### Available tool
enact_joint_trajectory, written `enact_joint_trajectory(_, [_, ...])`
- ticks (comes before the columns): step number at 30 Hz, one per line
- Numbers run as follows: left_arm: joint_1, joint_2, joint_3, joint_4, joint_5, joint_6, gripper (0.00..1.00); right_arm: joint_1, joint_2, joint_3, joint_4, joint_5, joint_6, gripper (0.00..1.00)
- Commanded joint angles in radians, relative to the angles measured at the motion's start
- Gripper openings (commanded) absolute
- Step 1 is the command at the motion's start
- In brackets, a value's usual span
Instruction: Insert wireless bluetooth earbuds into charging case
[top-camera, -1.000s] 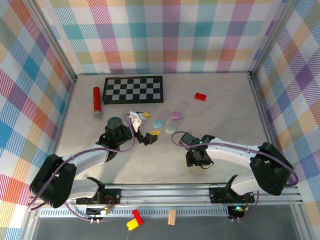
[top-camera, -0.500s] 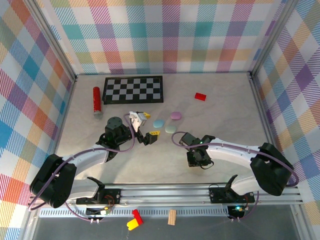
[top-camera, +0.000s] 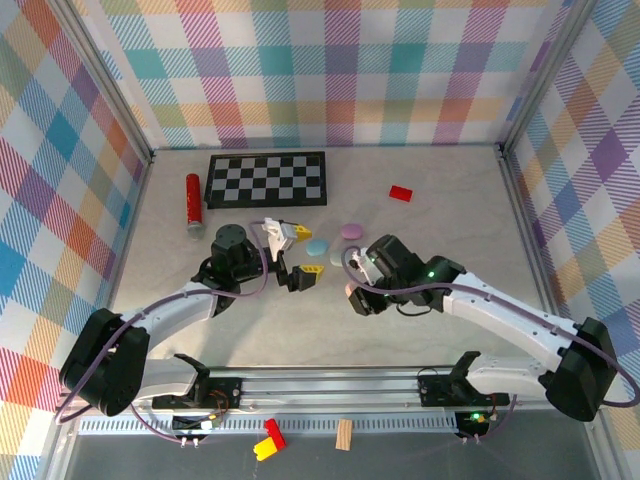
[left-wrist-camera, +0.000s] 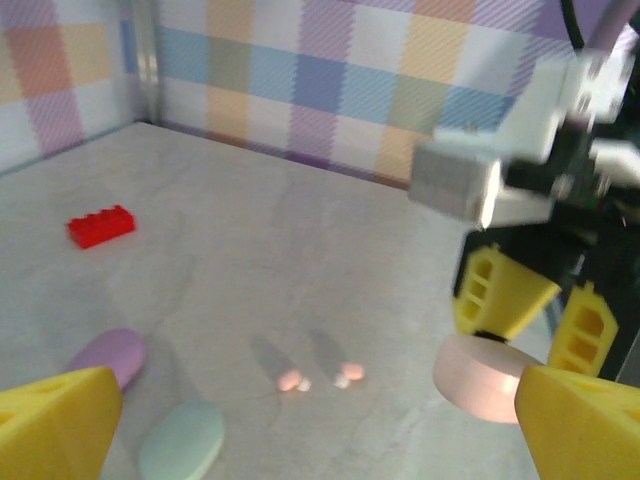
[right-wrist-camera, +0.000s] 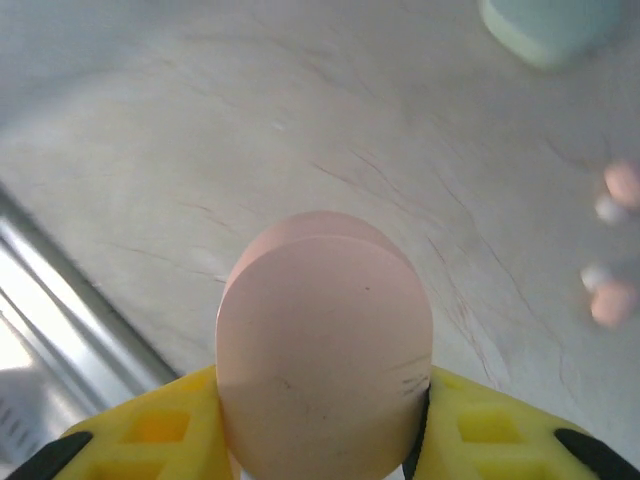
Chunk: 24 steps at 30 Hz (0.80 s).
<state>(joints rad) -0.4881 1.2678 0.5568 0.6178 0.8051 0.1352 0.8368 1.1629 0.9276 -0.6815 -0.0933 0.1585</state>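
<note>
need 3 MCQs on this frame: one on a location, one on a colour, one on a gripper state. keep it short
1. The red block lies:
A) inside a gripper
B) on the table, far right, by itself
C) against the near rail

2. The case held by the right gripper is:
A) blue
B) green
C) pink

3. The left gripper is:
A) open, holding nothing
B) shut on a case
C) shut, empty

Answers:
1 B: the top view shows the block alone on bare table, toward the far right corner.
2 C: the right wrist view shows a pink case clamped between the yellow fingers.
3 A: its fingers stand wide apart with nothing between them.
</note>
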Motion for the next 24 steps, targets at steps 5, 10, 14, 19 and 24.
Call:
enact_joint_trajectory(5, [-0.038,-0.025,0.114,-0.366,0.189,0.155,1.0,-0.013,0.007,0.156,-0.102,-0.201,-0.327,0.32])
enact_joint_trajectory(10, [-0.073,-0.002,0.177,-0.49,0.258,0.231,0.97,-0.013,0.071,0.243,-0.158,-0.271,-0.414,0.31])
enact_joint_trajectory(14, [-0.093,0.028,0.227,-0.626,0.278,0.326,0.92,-0.013,0.119,0.282,-0.164,-0.287,-0.442,0.31])
enact_joint_trajectory(19, [-0.102,0.041,0.245,-0.653,0.32,0.346,0.88,-0.013,0.163,0.312,-0.165,-0.294,-0.459,0.31])
enact_joint_trajectory(24, [-0.104,0.039,0.245,-0.664,0.331,0.364,0.76,-0.021,0.164,0.307,-0.152,-0.302,-0.465,0.29])
